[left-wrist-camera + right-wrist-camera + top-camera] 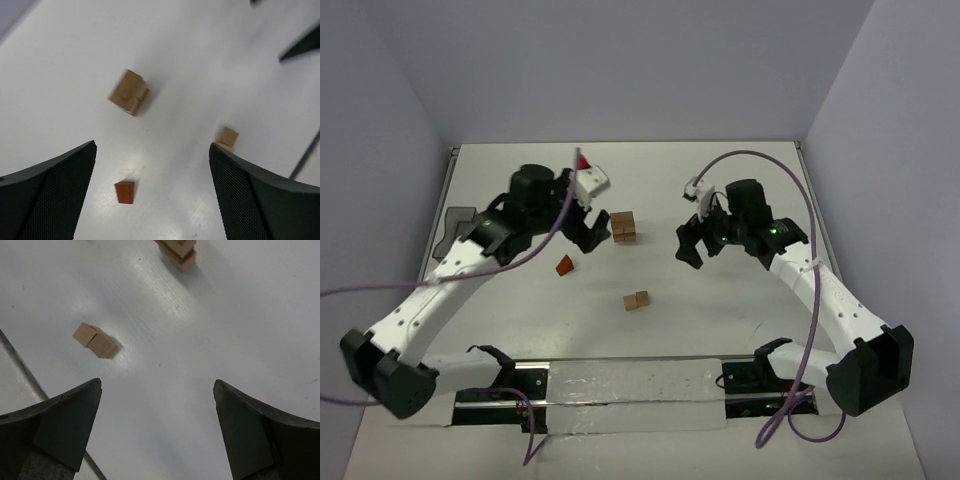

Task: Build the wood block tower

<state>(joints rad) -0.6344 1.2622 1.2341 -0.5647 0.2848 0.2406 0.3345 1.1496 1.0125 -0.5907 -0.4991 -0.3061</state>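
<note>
- Left jaws: wide apart, empty. The reddish wedge (124, 192) lies on the worktop (720, 330) between them in the wrist view.
- Cube stack (624, 227): stands between both arms.
- Right jaws: wide apart, empty. The cube pair (95, 340) lies ahead of them.

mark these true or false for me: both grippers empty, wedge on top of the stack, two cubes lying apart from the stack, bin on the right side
1. The left gripper and the right gripper are both open and hold nothing. True.
2. The reddish wedge sits on top of the stack. False: it lies alone on the table, apart from the stack.
3. Two tan cubes lie side by side, apart from the stack. True.
4. The dark bin is at the table's right edge. False: it is at the left edge, beyond the left arm.
</note>
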